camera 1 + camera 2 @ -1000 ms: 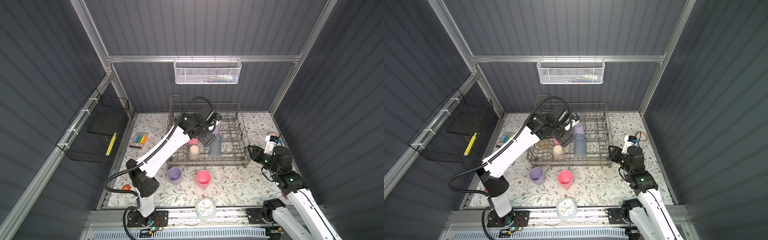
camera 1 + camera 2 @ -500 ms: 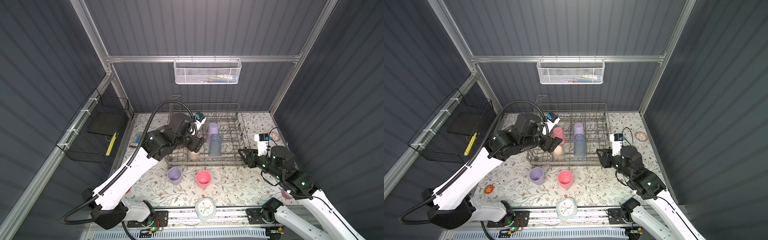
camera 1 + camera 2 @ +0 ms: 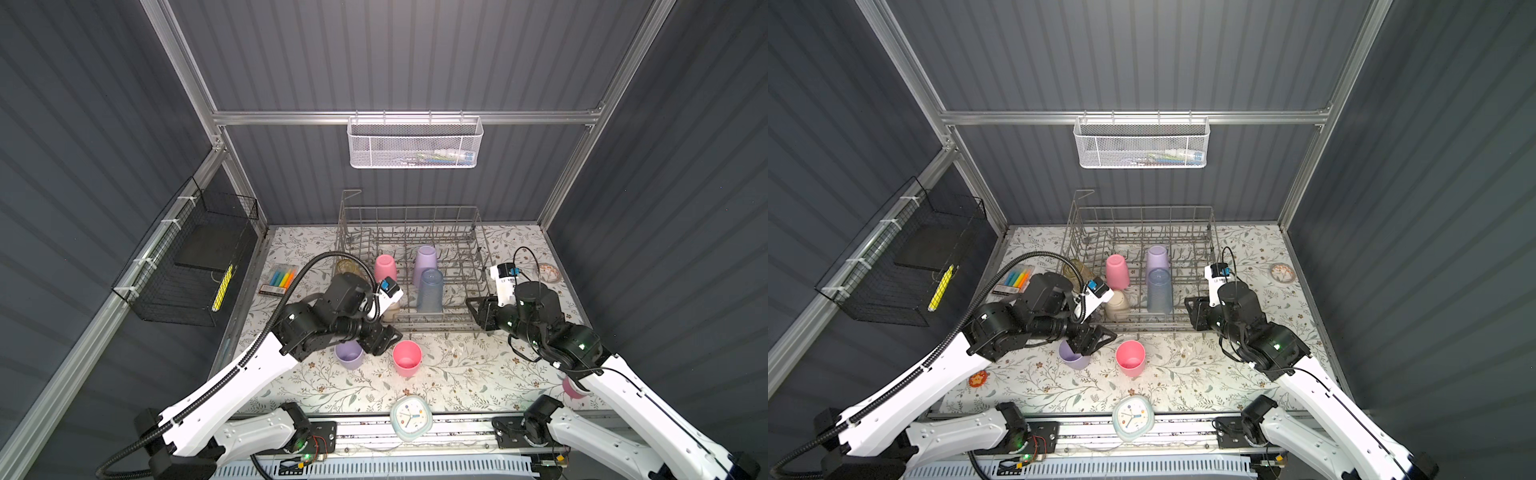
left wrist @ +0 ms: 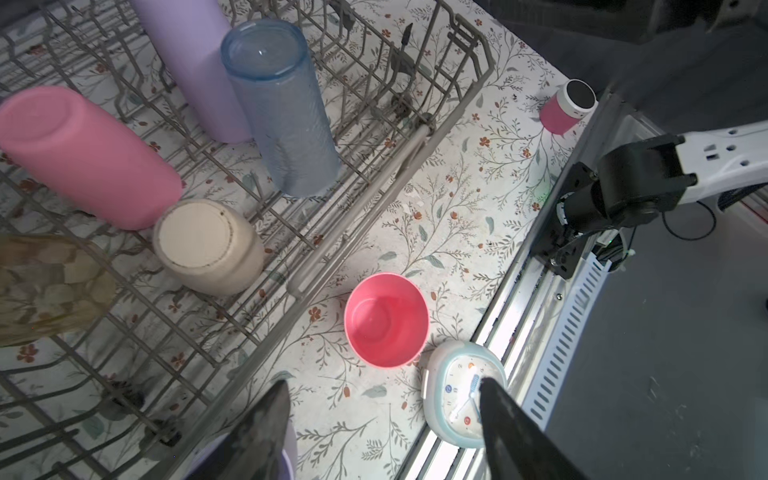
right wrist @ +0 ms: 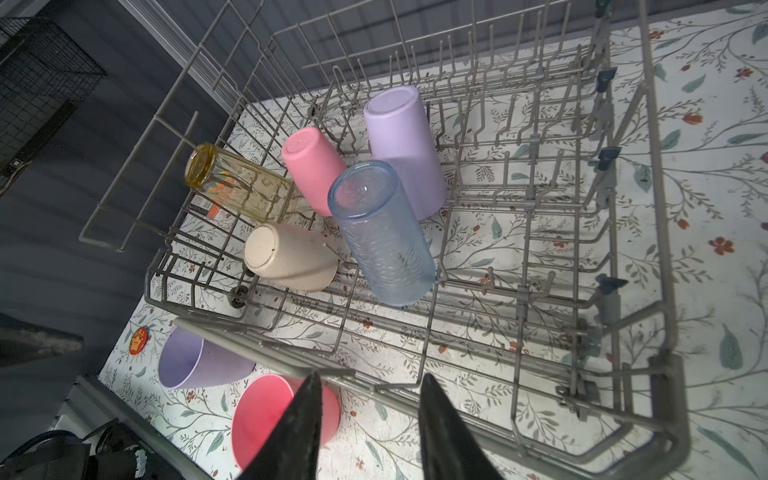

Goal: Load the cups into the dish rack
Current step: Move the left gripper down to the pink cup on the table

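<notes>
The dish rack (image 3: 415, 220) is seen toward 12 o'clock of the floral tabletop (image 3: 457, 374) in both top views. Five cups are stood upside down in its 9 o'clock half. The racked lilac tumbler (image 3: 426, 259) is set deepest, and the blue tumbler (image 3: 430, 291) is placed just beside it at 6 o'clock. The racked pink tumbler (image 3: 384, 268) is found at 9 o'clock of the lilac one, with the patterned yellow glass (image 3: 1077, 270) farther toward 9 o'clock, tilted. The beige cup (image 5: 286, 257) is set at 6 o'clock of the racked pink tumbler.

Two cups are left upright on the tabletop at 6 o'clock of the rack: the loose lilac tumbler (image 3: 349, 355), and at its 3 o'clock the loose pink tumbler (image 3: 406, 357).

The left gripper (image 4: 383, 381) is held between these two, jaws spread and empty; contact with the lilac rim cannot be told. The right gripper (image 5: 371, 376) is poised at the rack's near rail toward 3 o'clock, jaws parted, with nothing clasped.
</notes>
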Motion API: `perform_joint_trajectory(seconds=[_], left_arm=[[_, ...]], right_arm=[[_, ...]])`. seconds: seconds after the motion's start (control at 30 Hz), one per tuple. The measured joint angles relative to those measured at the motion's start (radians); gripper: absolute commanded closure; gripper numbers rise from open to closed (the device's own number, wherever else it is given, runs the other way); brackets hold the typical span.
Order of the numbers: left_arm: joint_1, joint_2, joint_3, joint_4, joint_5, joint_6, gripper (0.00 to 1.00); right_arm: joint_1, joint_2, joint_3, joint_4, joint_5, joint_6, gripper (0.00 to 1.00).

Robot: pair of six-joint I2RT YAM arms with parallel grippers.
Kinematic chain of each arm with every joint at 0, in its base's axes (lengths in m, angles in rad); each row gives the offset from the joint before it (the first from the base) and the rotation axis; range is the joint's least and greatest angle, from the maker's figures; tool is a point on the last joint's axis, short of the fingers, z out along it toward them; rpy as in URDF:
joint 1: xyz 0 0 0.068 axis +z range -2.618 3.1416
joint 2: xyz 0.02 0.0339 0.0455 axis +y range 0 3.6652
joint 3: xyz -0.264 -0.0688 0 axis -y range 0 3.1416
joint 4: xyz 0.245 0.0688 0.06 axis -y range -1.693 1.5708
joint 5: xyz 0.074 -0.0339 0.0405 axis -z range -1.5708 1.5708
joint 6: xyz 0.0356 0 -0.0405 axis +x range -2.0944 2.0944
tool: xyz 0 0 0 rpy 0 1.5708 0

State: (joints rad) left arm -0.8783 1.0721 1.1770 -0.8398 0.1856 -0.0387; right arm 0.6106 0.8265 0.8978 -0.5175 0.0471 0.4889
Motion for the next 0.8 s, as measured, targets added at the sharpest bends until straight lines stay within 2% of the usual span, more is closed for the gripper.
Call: perform_joint_trajectory(seconds=[0.13, 0.37, 0.53, 0.8], left_arm=[[-0.099, 0.028, -0.040, 0.019, -0.028, -0.004, 0.29], [-0.306, 0.174, -0.050, 0.051, -0.135, -0.011, 0.29], [-0.344, 0.266, -0.066, 0.086, -0.201, -0.026, 0.33], [-0.345, 0.369, -0.075, 0.159, -0.268, -0.045, 0.39]], right_arm=[[0.000, 0.003, -0.013, 0.034, 0.029, 0.008, 0.59], [0.000, -0.010, -0.076, 0.073, 0.071, 0.029, 0.59], [-0.002, -0.016, -0.098, 0.095, 0.090, 0.027, 0.59], [-0.041, -0.028, -0.134, 0.119, 0.088, 0.026, 0.59]])
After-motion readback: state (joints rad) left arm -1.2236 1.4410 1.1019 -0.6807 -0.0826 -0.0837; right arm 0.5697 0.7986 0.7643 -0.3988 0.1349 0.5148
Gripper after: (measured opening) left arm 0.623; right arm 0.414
